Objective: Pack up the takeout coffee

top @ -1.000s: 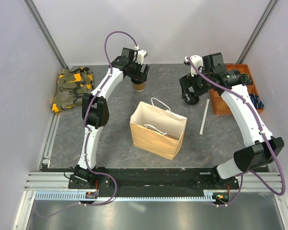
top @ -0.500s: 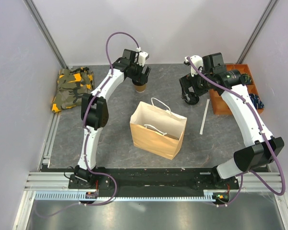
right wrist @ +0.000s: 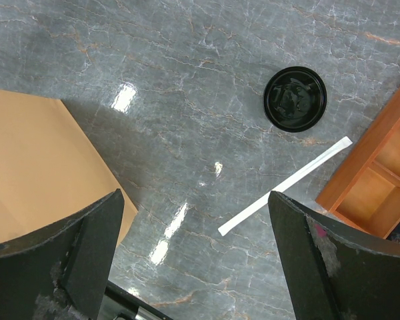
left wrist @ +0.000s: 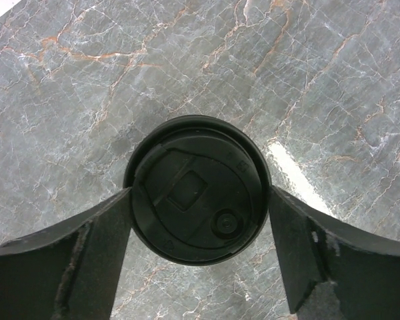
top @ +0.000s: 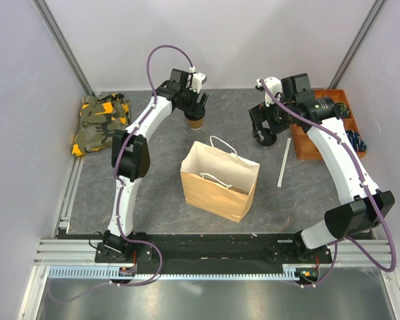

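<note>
The takeout coffee (top: 195, 121), a small tan cup under a round black lid (left wrist: 197, 189), stands on the grey table near the back, left of centre. My left gripper (top: 195, 112) hangs straight over it. In the left wrist view its two fingers (left wrist: 100, 247) press against the left and right sides of the lid. My right gripper (top: 264, 133) hovers over the table at the back right. It is open with nothing between its fingers (right wrist: 87, 233).
An open brown paper bag (top: 220, 180) with white handles stands mid-table. A loose black lid (right wrist: 295, 99) and a white straw (top: 284, 162) lie under and beside my right gripper. An orange bin (top: 327, 127) stands far right, a camouflage cloth (top: 100, 123) far left.
My left gripper's fingers have drawn in onto the coffee's lid. The cup, the bag and the right arm have stayed where they were.
</note>
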Robot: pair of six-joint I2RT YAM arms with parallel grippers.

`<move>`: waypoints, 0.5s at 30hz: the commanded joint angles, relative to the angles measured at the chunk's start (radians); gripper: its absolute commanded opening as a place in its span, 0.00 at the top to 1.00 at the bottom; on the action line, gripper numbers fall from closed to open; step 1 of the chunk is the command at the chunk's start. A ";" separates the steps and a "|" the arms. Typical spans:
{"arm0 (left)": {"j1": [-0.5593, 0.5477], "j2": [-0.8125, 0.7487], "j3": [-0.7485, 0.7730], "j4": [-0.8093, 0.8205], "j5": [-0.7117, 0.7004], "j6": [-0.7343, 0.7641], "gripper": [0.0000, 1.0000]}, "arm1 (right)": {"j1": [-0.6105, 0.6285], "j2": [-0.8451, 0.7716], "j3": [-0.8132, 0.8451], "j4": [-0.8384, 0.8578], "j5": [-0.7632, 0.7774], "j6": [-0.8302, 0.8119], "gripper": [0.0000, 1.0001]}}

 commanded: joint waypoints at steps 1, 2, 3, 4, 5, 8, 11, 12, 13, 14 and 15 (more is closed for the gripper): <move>-0.006 -0.062 -0.002 0.021 -0.009 0.032 0.18 | -0.006 0.003 0.038 -0.005 0.007 -0.004 0.02; -0.004 -0.064 -0.003 0.023 -0.011 0.037 0.19 | -0.006 0.003 0.039 -0.005 0.007 -0.005 0.02; -0.004 -0.064 -0.003 0.023 -0.011 0.040 0.20 | -0.005 0.003 0.038 -0.003 0.008 -0.005 0.02; -0.006 -0.064 -0.003 0.023 -0.011 0.041 0.20 | -0.004 0.004 0.038 -0.005 0.008 -0.004 0.02; -0.004 -0.065 -0.007 0.023 -0.013 0.043 0.21 | -0.003 0.006 0.039 -0.003 0.008 -0.005 0.02; -0.003 -0.079 -0.016 0.023 -0.014 0.045 0.23 | -0.004 0.006 0.042 -0.005 0.005 -0.005 0.02; -0.003 -0.106 -0.036 0.023 -0.011 0.046 0.23 | -0.003 0.006 0.047 -0.003 0.004 -0.005 0.02; -0.001 -0.116 -0.043 0.025 -0.011 0.045 0.24 | -0.003 0.009 0.050 -0.005 0.001 -0.004 0.02; 0.003 -0.126 -0.059 0.025 -0.008 0.045 0.24 | -0.003 0.009 0.052 -0.003 0.001 -0.004 0.02; 0.003 -0.146 -0.068 0.025 -0.003 0.046 0.25 | -0.003 0.009 0.053 -0.005 -0.002 -0.004 0.02; 0.006 -0.160 -0.079 0.025 -0.003 0.046 0.25 | -0.003 0.009 0.052 -0.003 -0.007 -0.004 0.02</move>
